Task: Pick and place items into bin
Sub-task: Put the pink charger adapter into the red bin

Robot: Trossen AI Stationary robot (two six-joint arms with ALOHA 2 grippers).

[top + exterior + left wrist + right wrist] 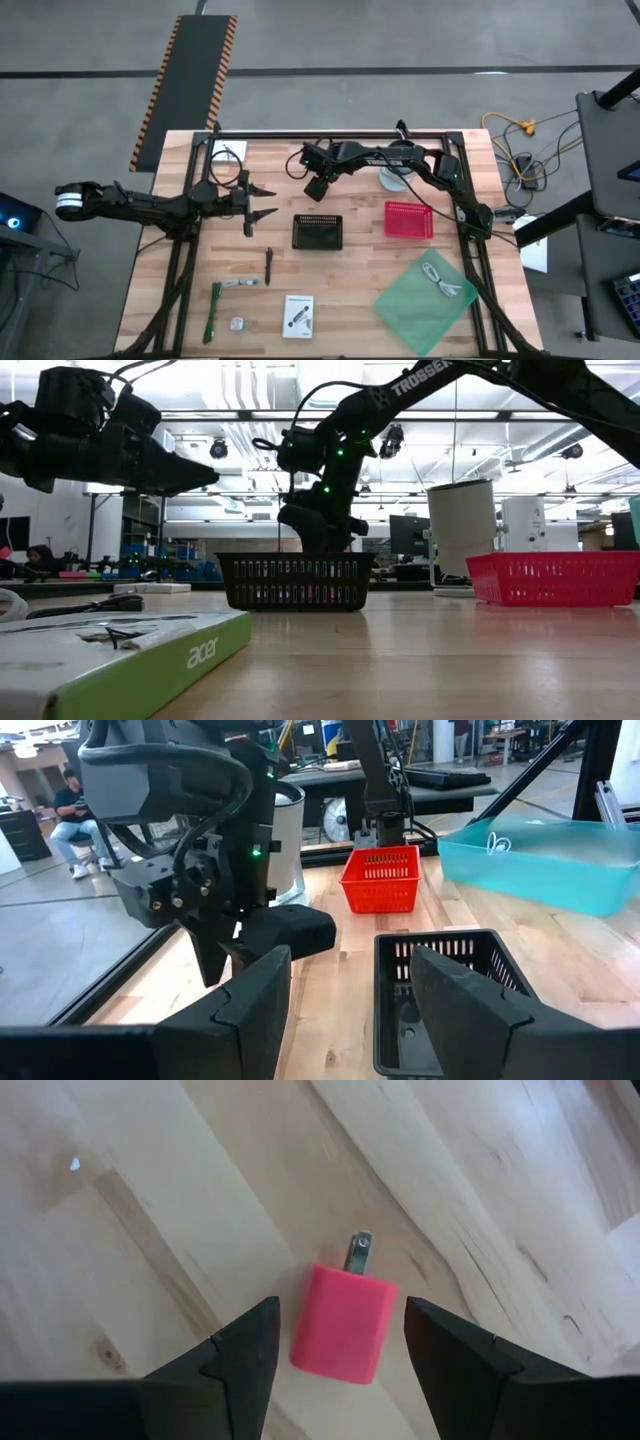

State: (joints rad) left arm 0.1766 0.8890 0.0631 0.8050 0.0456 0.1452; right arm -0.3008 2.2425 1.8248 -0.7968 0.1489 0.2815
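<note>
Right gripper (338,1342) hangs released, fingers straddling pink plug (345,1320) lying flat on table (180,1200), at 12 o'clock from black bin (318,232); risk: closing off-centre skids it away. Left gripper (262,200) open, idle at bin's 9 o'clock

small item (238,324) near the card, perhaps a cube, too tiny.
</note>
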